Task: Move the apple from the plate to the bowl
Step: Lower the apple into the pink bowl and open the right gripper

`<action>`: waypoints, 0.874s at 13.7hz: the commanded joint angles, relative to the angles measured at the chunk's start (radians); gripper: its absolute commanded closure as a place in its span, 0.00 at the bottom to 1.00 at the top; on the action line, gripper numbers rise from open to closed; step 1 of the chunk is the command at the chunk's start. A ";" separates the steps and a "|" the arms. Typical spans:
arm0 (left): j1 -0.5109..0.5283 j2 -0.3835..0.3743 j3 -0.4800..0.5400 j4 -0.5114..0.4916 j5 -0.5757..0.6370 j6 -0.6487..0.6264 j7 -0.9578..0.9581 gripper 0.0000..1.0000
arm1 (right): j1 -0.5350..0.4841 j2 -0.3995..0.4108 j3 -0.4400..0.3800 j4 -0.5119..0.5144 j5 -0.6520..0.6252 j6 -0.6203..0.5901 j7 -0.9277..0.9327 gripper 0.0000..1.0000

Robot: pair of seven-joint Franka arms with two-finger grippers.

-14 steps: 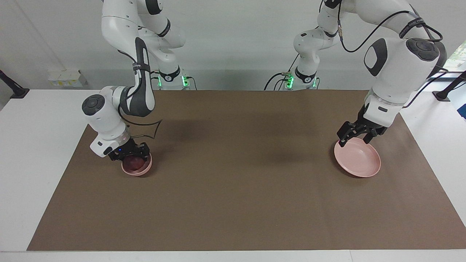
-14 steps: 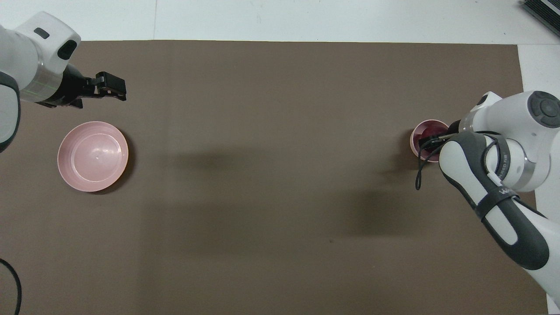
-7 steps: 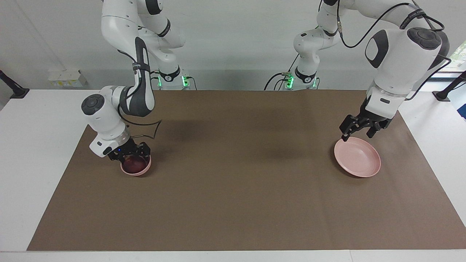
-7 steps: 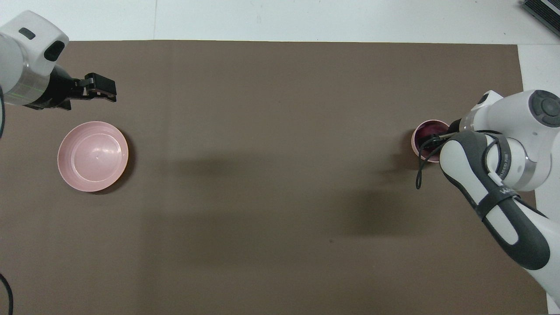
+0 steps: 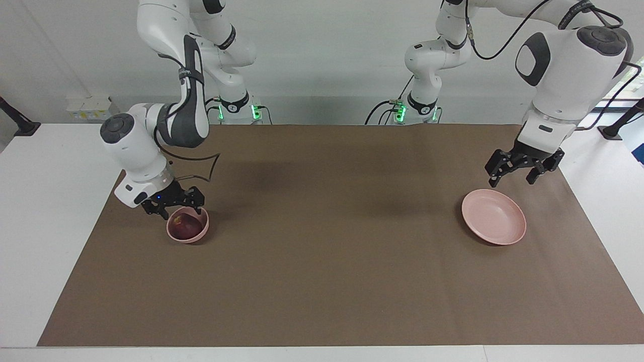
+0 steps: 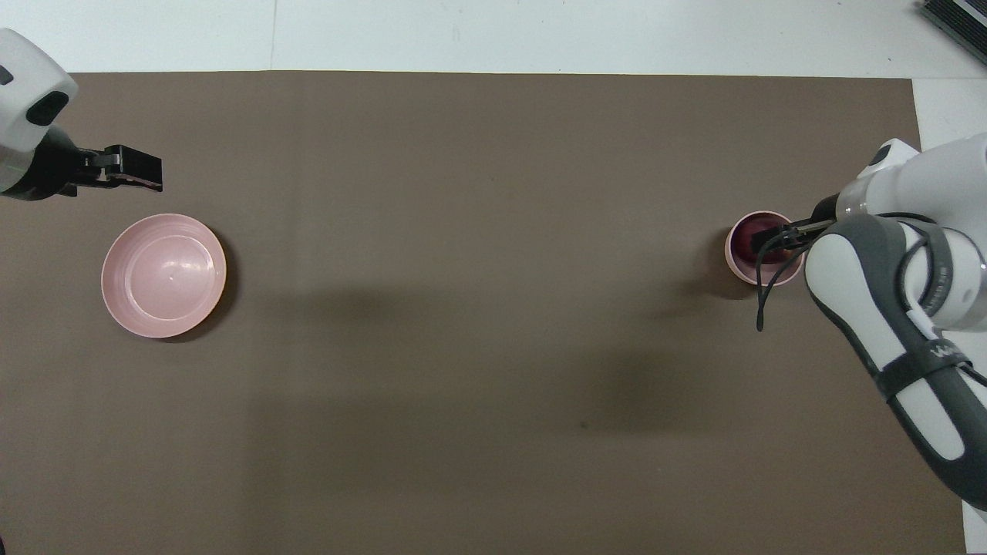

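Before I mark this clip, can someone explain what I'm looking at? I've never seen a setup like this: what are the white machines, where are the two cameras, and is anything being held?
The white machines are two robot arms, each ending in a two-finger gripper. One picture looks at them from across the table; the other looks down from above their own end, so the sides swap between pictures. A brown mat covers the table. On it sit a flat pink plate, bare, toward the left arm's end, and a small pink bowl toward the right arm's end, with the dark-red apple inside. Nothing is held. The right gripper is open just above the bowl's rim. The left gripper is open in the air near the plate.
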 commanded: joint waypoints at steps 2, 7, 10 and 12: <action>-0.113 -0.126 0.142 -0.061 -0.024 -0.075 0.121 0.00 | 0.005 -0.112 0.001 0.009 -0.062 -0.126 0.093 0.00; -0.153 -0.164 0.188 0.000 -0.023 -0.225 0.179 0.00 | 0.001 -0.193 -0.002 0.134 -0.074 -0.374 0.141 0.00; -0.147 -0.177 0.184 -0.017 -0.023 -0.268 0.184 0.00 | -0.010 -0.199 -0.005 0.255 -0.073 -0.534 0.156 0.00; -0.138 -0.177 0.185 -0.014 -0.023 -0.281 0.178 0.00 | -0.012 -0.201 -0.012 0.312 -0.078 -0.602 0.156 0.00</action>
